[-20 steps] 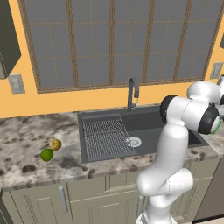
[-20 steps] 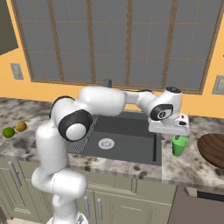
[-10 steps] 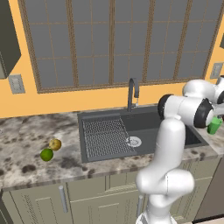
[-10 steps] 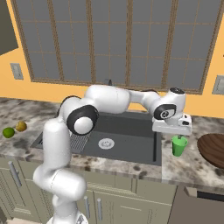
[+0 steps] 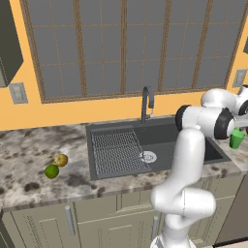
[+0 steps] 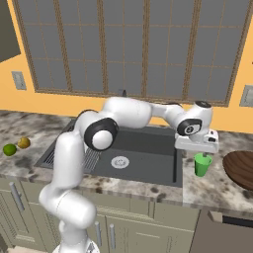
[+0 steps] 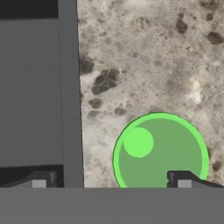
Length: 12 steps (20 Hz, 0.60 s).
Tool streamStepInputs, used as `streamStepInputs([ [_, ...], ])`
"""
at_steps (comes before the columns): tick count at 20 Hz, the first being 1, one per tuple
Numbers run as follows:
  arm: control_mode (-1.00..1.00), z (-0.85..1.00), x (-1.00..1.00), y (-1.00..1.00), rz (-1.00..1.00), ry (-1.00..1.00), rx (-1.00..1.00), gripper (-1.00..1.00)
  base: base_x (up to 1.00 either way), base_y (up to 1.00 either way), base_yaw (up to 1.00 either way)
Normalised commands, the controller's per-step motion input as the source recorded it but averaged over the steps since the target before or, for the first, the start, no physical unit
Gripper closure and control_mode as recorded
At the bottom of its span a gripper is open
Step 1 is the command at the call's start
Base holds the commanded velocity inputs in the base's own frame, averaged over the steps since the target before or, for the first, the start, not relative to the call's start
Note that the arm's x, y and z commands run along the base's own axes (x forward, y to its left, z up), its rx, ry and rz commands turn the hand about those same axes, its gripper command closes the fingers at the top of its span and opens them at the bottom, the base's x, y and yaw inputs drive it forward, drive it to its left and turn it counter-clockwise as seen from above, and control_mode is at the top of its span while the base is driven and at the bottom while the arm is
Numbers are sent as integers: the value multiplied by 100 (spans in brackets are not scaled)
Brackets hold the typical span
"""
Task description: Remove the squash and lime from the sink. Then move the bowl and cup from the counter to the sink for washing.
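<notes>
Hovering over the cup [image 6: 201, 163], gripper [image 6: 203, 153] spread wide, grasping nothing — one fingertip [image 7: 183, 180] over the cup's rim, the other over the sink [image 6: 148, 148] edge. Cup upright on the counter [image 6: 217, 185] just beside the sink, bowl [image 6: 240, 169] near it. Squash [image 5: 61, 159] and lime [image 5: 52, 170] on the counter — close together.

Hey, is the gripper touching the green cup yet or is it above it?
Apart. The right base view shows the open gripper hanging just above the cup.
</notes>
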Motion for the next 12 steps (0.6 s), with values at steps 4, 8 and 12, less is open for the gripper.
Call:
streamStepInputs([
  [4,-100,-17,16,-9,0,0,0,-100,0,0,0],
  [8,-100,-20,10,-8,0,0,0,-100,0,0,0],
  [12,-100,-18,10,-9,0,0,0,-100,0,0,0],
])
